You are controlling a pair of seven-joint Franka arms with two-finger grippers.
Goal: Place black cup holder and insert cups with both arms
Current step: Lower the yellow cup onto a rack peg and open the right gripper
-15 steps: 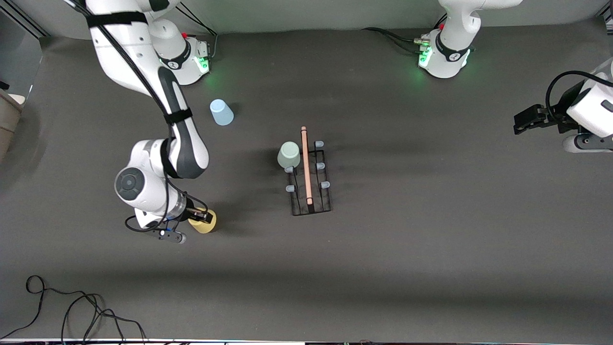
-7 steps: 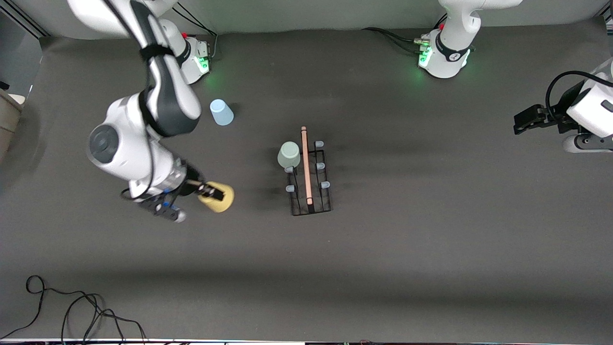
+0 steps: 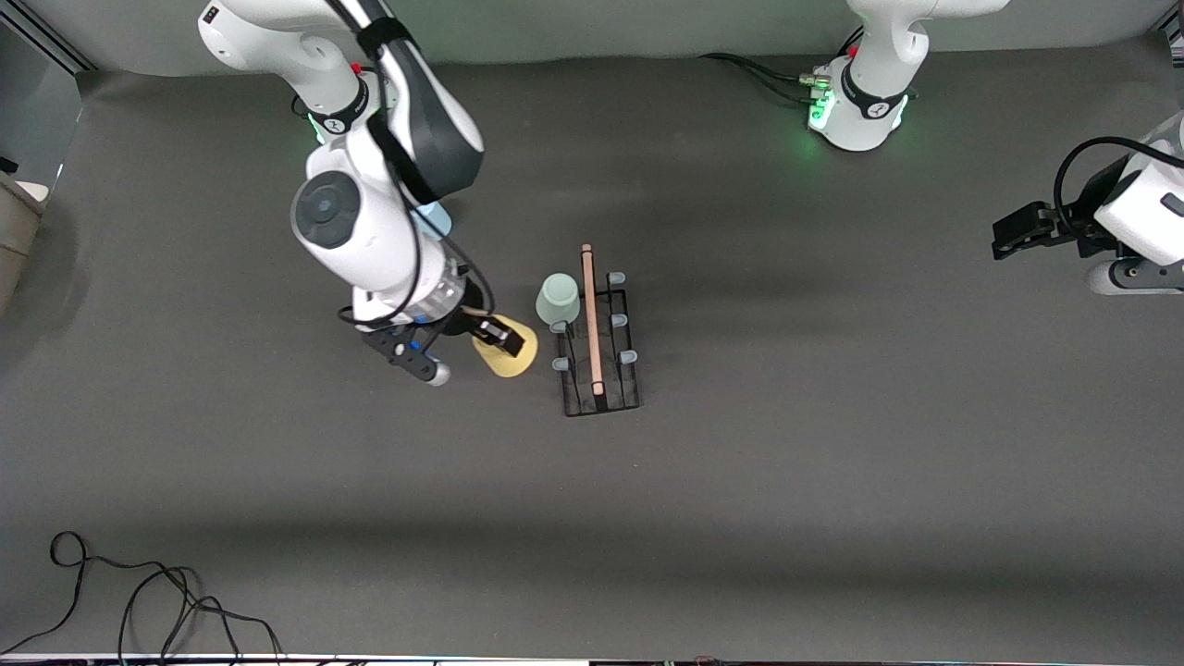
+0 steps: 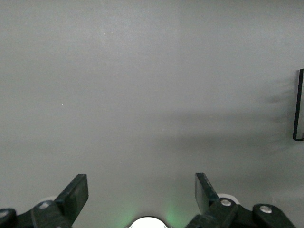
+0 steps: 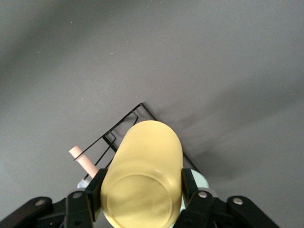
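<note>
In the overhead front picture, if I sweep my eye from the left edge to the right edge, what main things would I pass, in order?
Loose black cable → right gripper holding the yellow cup → pale green cup → black cup holder → left arm's green-lit base → left gripper, jaws open, waiting at the table's end.

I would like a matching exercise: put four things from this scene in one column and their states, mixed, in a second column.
Things:
1. yellow cup
2. green cup
3. blue cup
4. left gripper

States:
A. open, waiting at the left arm's end of the table
B. held in the right gripper
C. upside down on a rack peg
D. partly hidden by the right arm

Pairs: 1-B, 2-C, 3-D, 4-A
</note>
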